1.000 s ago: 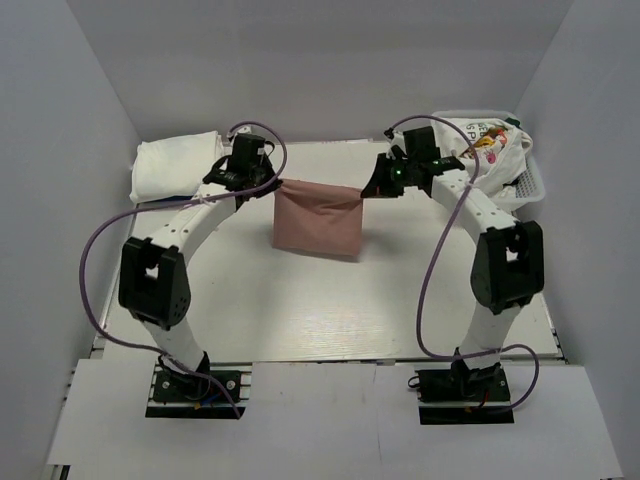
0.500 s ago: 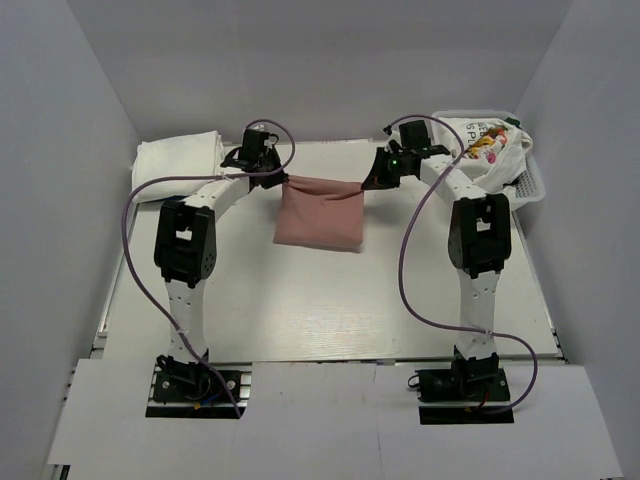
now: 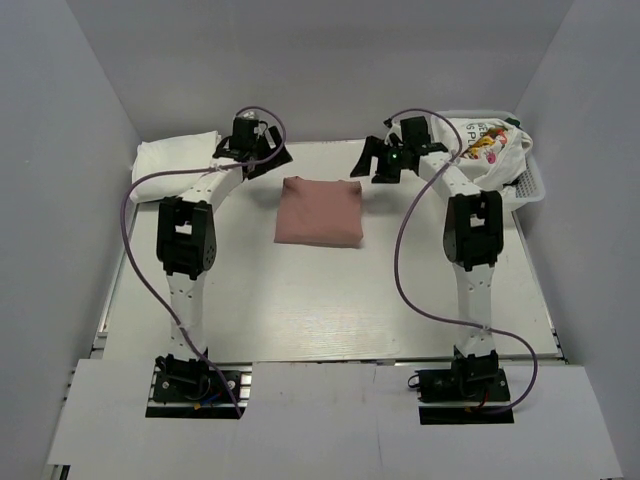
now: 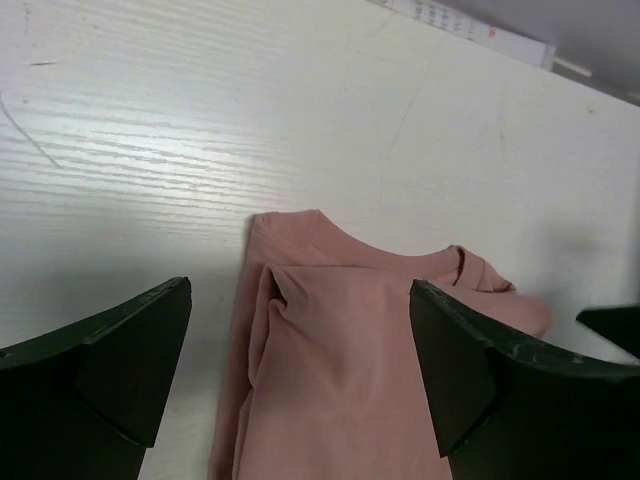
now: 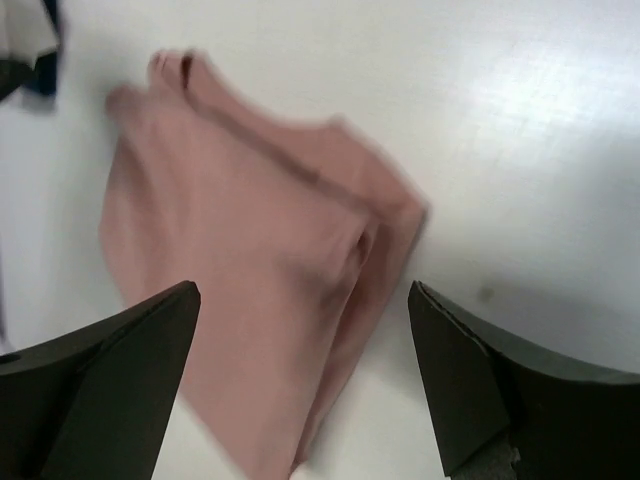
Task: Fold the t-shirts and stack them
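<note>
A dusty-pink t-shirt [image 3: 318, 212] lies folded into a rectangle on the white table, toward the back middle. My left gripper [image 3: 262, 155] hovers open just behind its back left corner, and my right gripper [image 3: 378, 165] hovers open behind its back right corner. Neither holds anything. In the left wrist view the pink t-shirt [image 4: 370, 350] shows its neckline and a folded edge below the open left gripper [image 4: 300, 290]. The right wrist view, blurred, shows the pink t-shirt [image 5: 250, 300] beneath the open right gripper [image 5: 303, 290].
A pile of folded white t-shirts [image 3: 175, 160] sits at the back left corner. At the back right stands a white mesh basket [image 3: 528, 188] holding a white t-shirt with colourful print [image 3: 490, 145]. Grey walls close in the table on three sides.
Both grippers opened and let go of the pink t-shirt's back corners. It dropped flat onto the table, and both grippers drew back.
</note>
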